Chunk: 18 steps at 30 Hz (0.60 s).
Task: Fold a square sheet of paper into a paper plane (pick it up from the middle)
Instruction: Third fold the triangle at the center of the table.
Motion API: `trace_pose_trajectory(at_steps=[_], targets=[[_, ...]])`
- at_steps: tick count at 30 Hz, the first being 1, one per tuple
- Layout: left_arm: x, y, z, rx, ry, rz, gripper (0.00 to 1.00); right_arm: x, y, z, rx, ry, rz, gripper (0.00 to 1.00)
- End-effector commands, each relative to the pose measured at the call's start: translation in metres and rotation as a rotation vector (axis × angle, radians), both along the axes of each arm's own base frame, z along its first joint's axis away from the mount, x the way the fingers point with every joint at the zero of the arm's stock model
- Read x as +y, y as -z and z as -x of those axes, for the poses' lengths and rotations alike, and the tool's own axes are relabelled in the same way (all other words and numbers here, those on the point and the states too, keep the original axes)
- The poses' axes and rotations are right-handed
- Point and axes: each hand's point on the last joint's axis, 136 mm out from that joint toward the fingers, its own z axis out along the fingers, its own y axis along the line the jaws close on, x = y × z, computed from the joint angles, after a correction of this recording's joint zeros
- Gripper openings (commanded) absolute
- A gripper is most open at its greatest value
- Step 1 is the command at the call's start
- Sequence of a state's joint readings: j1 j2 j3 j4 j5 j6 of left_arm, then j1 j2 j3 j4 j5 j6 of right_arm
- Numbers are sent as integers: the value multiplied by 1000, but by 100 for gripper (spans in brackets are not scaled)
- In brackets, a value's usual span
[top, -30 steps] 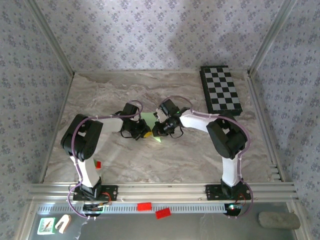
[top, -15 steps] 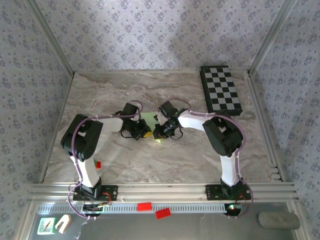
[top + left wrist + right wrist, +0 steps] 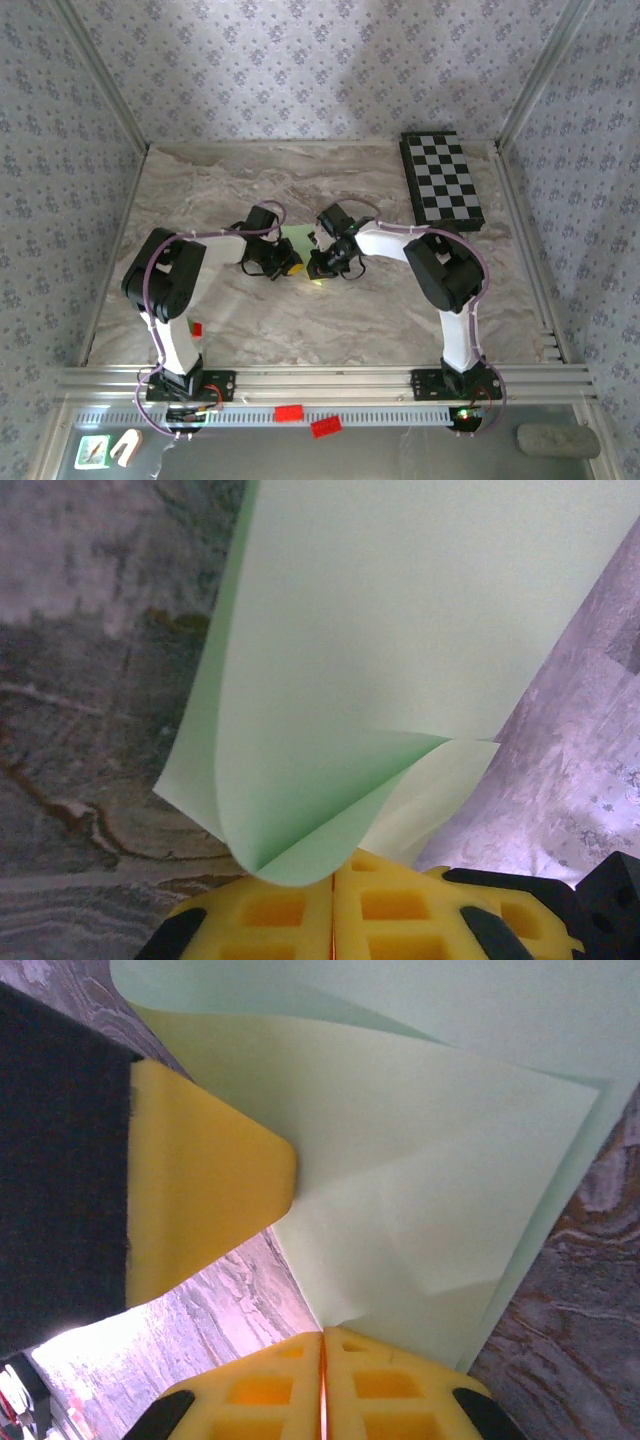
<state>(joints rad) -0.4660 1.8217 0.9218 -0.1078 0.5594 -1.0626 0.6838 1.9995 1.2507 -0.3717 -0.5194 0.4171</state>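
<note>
Item: square sheet of paper (image 3: 400, 630), part-folded, pinched by left gripper (image 3: 333, 878) and right gripper (image 3: 322, 1345), both clamped on it. Risk: the sheet is torn or the crease skewed if it is pulled unevenly.

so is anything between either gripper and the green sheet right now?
Nothing visible stands between them. The left gripper is shut on a curled fold of the square sheet of paper, and the right gripper is shut on another edge of it, so both have direct contact.
</note>
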Motion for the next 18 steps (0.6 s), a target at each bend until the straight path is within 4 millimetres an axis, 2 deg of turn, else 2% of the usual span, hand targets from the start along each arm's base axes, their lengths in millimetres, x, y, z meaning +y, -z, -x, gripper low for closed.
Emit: trace_pose_trajectory(at_steps=[1, 14, 15, 18], targets=[[14, 25, 12, 78, -17, -100, 8, -12, 13, 9, 33, -17, 83, 9], [28, 36, 21, 126, -32, -163, 7, -26, 11, 35, 88, -53, 92, 9], [28, 36, 21, 127, -31, -162, 7, -34, 18, 45, 113, -54, 111, 9], [27, 35, 20, 125, -28, -156, 7, -41, 20, 54, 128, -53, 122, 9]])
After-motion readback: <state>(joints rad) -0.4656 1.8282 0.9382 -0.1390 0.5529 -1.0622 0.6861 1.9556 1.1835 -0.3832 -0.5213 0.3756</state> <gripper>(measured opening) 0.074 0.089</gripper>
